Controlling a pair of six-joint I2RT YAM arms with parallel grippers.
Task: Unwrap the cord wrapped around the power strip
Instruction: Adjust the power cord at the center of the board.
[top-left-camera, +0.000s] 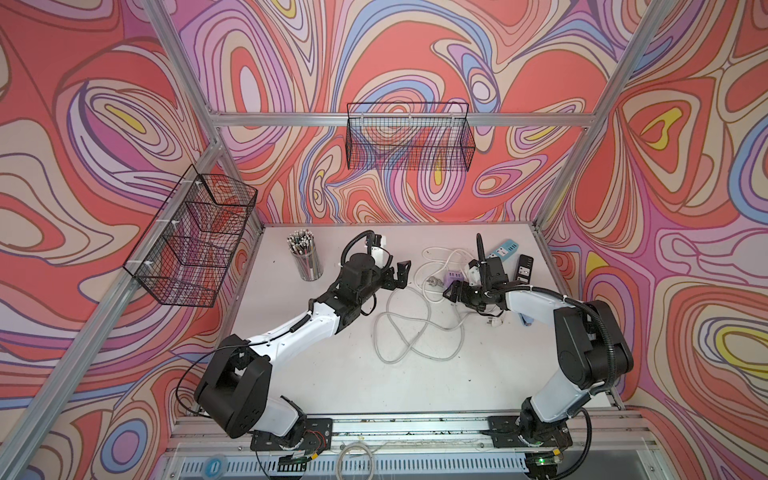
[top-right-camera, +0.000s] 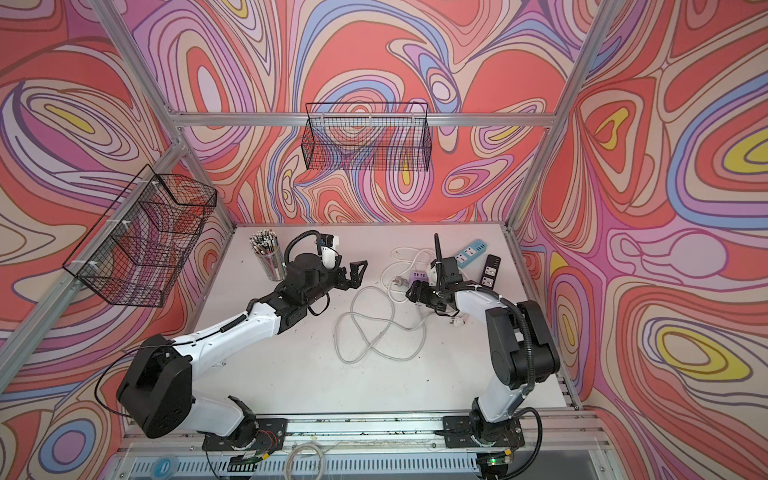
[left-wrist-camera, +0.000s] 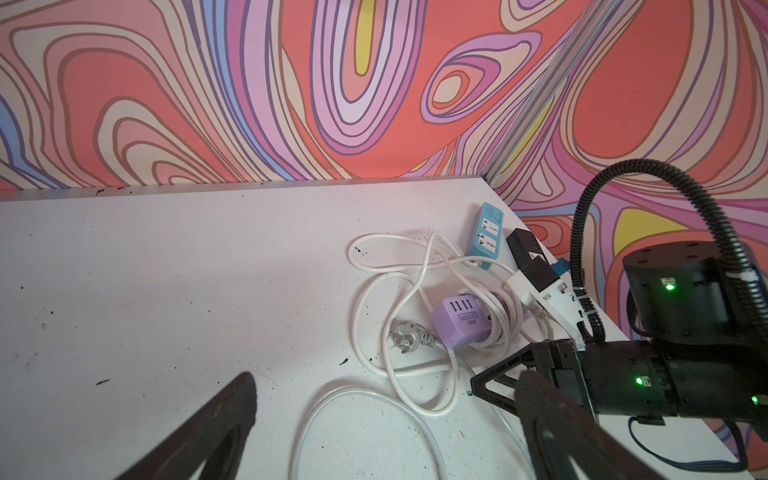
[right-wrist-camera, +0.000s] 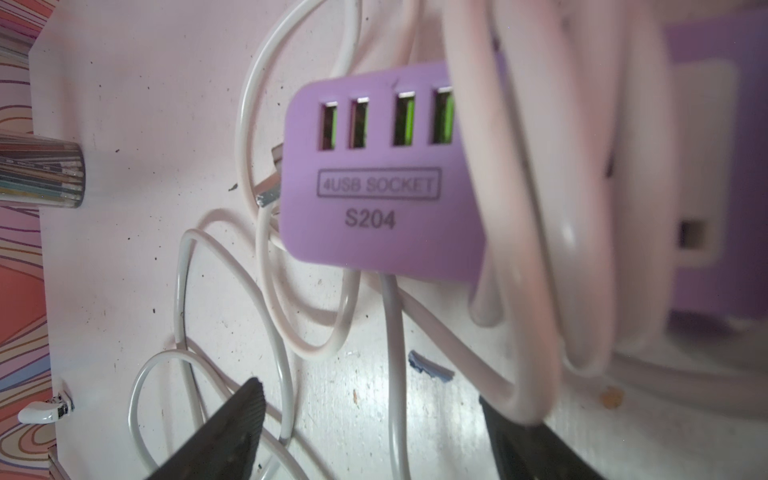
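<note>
Power strip (right-wrist-camera: 374, 199) sits at one o'clock on the worktop (top-left-camera: 332, 374), with its white cord (right-wrist-camera: 540, 208) wound round it in several turns, so I'd say most unwrapping remains. The right gripper (right-wrist-camera: 370, 392) is right beside it with jaws apart, and the left gripper (top-left-camera: 398, 275) is at twelve o'clock, wide and empty.

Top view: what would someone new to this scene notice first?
The swirling red, pink and lilac walls around the cell dominate. On the white table, toward its far right, a purple strip with white cord wound around it lies just ahead of the right arm, whose jaws stand open. A cup of pencils stands at the far left.
</note>
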